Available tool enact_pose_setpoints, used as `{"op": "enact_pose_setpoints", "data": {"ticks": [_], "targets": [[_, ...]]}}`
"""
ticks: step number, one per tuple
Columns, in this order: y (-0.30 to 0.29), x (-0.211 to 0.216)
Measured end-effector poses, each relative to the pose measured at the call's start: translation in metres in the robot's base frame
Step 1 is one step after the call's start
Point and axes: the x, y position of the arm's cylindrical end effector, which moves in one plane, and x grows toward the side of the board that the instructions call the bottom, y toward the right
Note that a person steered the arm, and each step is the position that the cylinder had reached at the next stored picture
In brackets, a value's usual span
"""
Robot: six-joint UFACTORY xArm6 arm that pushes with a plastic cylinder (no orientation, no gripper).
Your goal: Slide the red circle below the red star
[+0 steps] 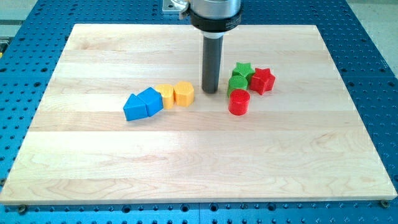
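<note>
The red circle [239, 102] is a short red cylinder right of the board's middle. The red star [263, 80] lies up and to its right. A green star [242, 70] and a green block [237, 83] sit just left of the red star, touching it; the red circle sits right below the green block. My tip [211, 91] stands on the board left of the green block and up-left of the red circle, a small gap away from both.
A yellow block [183, 93] and a second yellow block [165, 95] lie left of my tip. Two blue blocks [143, 104] touch them further left. The wooden board [199, 162] rests on a blue perforated table.
</note>
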Motion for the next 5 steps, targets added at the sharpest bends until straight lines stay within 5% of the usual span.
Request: {"op": "enact_pose_setpoints", "data": {"ticks": [2,5], "targets": [[0.033,0.055],[0.067,0.058]]}}
